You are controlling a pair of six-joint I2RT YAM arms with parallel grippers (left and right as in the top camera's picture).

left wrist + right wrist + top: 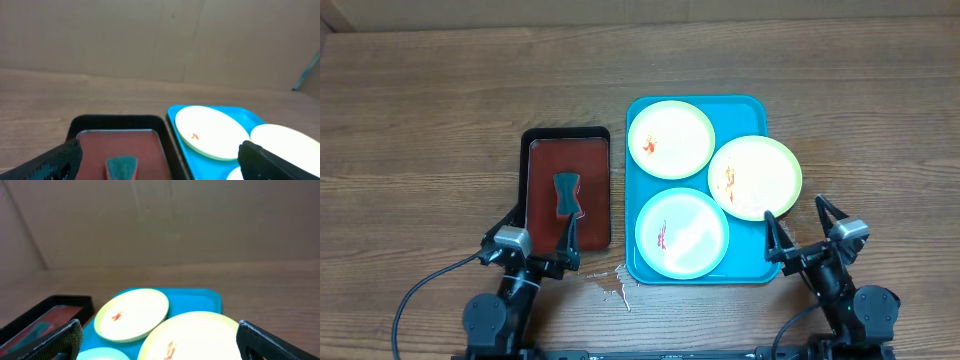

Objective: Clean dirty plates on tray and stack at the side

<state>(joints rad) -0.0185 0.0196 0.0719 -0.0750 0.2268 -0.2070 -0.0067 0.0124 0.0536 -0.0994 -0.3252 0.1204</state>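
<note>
Ahead of the left gripper (542,218), whose jaws stand wide apart and hold nothing, we see a black tray (566,134) with a reddish-brown floor. A dark teal pad (568,195) lies on it, roughly in line with the gap between the jaws. Off to that gripper's right sits the teal tray (745,112).

The right gripper (794,210) also has its jaws spread and empty. Straight ahead of them rests a yellow-green plate (754,177) with orange smears, its edge hanging over the tray's right rim. From above, the left fingertip overlaps that plate's near edge; we cannot tell whether it touches. Farther ahead and to the left lies the second yellow-green plate (671,139). To the left of these jaws lies the blue-rimmed plate (682,232). All three lie on the teal tray, none stacked. Between the two grippers, a small wet patch (610,285) marks the table (420,120).
</note>
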